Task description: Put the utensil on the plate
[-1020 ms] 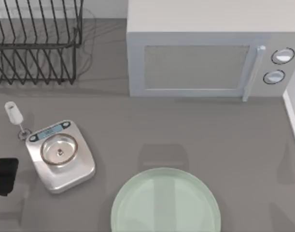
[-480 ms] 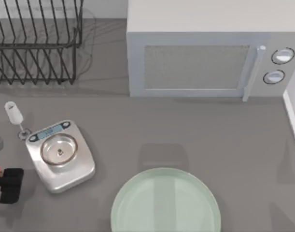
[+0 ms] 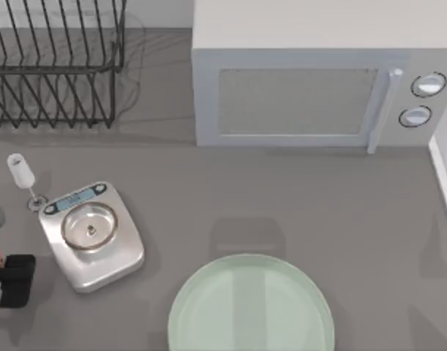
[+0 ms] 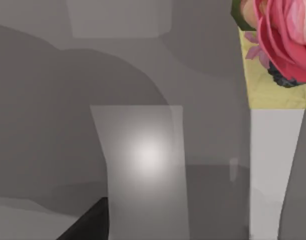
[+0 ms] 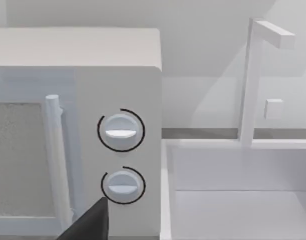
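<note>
Grey table [image 3: 296, 212]: white milk frother [image 3: 23, 178] lying beside the scale [image 3: 91, 234], looking light, stiff, slippery, best pinched mid-handle; left gripper [image 3: 12, 279] waiting nearby, finger state impossible to tell.

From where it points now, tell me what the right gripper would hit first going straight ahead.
The right gripper would probably meet the boxy white microwave front, near its lower round dial; depth is unclear.

left end effector [image 3: 12, 279] | black, blocky | red mark at edge
</note>
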Tool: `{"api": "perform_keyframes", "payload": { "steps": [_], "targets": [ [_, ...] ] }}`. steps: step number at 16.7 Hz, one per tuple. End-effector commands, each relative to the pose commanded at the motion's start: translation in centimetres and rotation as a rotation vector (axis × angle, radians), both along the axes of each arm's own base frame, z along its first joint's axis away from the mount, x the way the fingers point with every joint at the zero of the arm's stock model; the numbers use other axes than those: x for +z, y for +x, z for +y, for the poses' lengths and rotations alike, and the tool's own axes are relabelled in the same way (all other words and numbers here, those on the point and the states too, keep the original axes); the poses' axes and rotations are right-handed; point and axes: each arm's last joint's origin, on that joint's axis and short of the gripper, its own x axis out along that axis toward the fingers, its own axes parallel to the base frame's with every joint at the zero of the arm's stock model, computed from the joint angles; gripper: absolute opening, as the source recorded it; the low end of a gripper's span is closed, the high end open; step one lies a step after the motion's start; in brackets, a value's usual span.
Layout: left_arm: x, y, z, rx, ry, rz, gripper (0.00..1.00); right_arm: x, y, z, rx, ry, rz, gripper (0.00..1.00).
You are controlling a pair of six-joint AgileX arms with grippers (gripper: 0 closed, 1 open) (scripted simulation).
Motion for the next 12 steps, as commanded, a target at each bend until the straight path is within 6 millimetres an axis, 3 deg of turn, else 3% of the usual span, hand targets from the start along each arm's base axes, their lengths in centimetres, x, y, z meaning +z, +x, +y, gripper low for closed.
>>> {"api": "perform_keyframes", "payload": {
  "steps": [6, 12],
  "targets": [
    [0.00, 0.00, 0.00, 0.000, 0.000, 0.000, 0.02, 0.00, 0.00, 0.00, 0.000, 0.000, 0.000, 1.00],
    [0.00, 0.00, 0.00, 0.000, 0.000, 0.000, 0.00, 0.00, 0.00, 0.00, 0.000, 0.000, 0.000, 1.00]
  ]
}}
